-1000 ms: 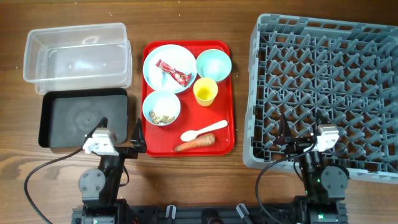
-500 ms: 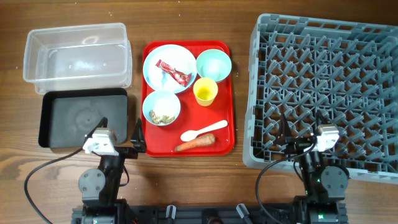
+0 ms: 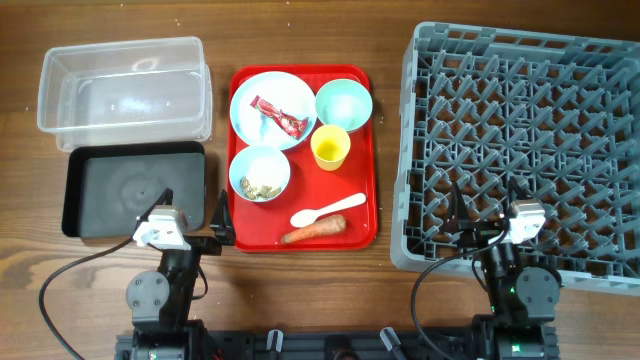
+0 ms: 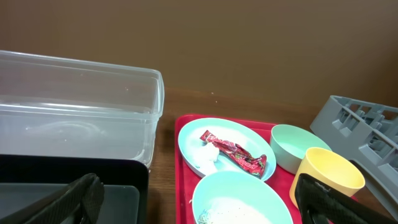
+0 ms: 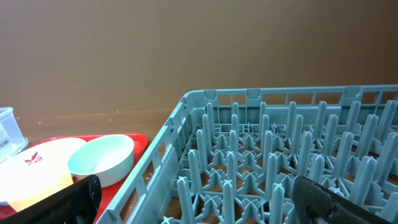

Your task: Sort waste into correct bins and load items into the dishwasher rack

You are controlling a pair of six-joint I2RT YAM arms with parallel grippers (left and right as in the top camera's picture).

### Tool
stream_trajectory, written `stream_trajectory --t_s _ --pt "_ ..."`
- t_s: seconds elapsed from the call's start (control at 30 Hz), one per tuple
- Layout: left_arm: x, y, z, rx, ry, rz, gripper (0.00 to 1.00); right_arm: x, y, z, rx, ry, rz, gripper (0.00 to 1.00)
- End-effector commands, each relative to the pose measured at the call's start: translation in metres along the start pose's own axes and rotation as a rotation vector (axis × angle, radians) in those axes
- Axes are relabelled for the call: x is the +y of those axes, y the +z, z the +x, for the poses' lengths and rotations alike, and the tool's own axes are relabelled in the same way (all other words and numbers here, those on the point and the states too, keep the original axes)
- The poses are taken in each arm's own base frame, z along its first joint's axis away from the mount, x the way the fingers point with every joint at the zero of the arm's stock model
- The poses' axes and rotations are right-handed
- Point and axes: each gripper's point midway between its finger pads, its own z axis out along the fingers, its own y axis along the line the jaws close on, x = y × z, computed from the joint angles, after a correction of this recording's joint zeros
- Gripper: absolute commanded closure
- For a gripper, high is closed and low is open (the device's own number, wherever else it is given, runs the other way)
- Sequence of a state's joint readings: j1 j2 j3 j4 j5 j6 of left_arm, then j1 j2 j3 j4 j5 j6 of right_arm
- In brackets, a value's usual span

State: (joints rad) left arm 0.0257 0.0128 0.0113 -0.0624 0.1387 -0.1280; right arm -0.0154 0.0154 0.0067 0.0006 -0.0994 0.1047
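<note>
Step in hand: the very start, as I read it; nothing is sorted or loaded, and both arms sit parked at the near edge of the table (image 3: 300, 290).
Left gripper (image 3: 193, 208): spread wide, holding nothing, over the near right corner of the black tray (image 3: 130, 185).
Right gripper (image 3: 485, 205): spread wide too and empty, above the near left part of the dishwasher rack (image 3: 530, 130).
Waste: the red wrapper (image 3: 278, 115) lies on the plate (image 3: 250, 95); the carrot piece (image 3: 315, 230) lies on the red tray (image 3: 355, 180) beside the white spoon (image 3: 327, 210); the crumbs (image 3: 258, 186) sit in the nearer bowl (image 3: 240, 160).
Dishes: the second bowl (image 3: 344, 103) and the yellow cup (image 3: 331, 148) stand on the same red tray.
Bins: the clear tub (image 3: 120, 100) and the black tray are both empty, left of the red tray.
Rack: empty, well to the right.
Next move: probably the left arm reaching for the wrapper or carrot; either is thin and lies flat, so the fingers must come low and pinch narrowly.
</note>
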Motion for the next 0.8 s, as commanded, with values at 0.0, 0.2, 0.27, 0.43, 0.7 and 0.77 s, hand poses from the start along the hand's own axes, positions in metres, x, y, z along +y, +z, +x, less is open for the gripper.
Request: stream_trajectory --t_s 0.0,0.2,0.27,0.43,0.7,0.77 --pt "0.002 0.000 0.001 -0.004 0.016 -0.011 0.00 -0.003 0.000 -0.003 -0.013 0.007 0.018 0.00" --pt "0.002 0.000 0.001 -0.004 0.016 -0.010 0.00 -0.003 0.000 -0.003 -0.013 0.007 0.018 0.00" --pt "0.002 0.000 0.001 -0.004 0.016 -0.010 0.00 -0.004 0.000 -0.003 -0.013 0.006 0.019 0.00" --pt "0.002 0.000 0.000 -0.005 0.016 -0.010 0.00 -0.003 -0.001 -0.004 -0.017 0.028 0.018 0.00" --pt "0.001 -0.001 -0.005 -0.013 -0.036 -0.009 0.00 -0.002 -0.001 -0.006 -0.005 0.030 0.015 0.00" --pt "0.000 -0.002 -0.010 -0.007 -0.038 -0.010 0.00 -0.002 -0.002 -0.005 0.029 0.044 0.019 0.00"
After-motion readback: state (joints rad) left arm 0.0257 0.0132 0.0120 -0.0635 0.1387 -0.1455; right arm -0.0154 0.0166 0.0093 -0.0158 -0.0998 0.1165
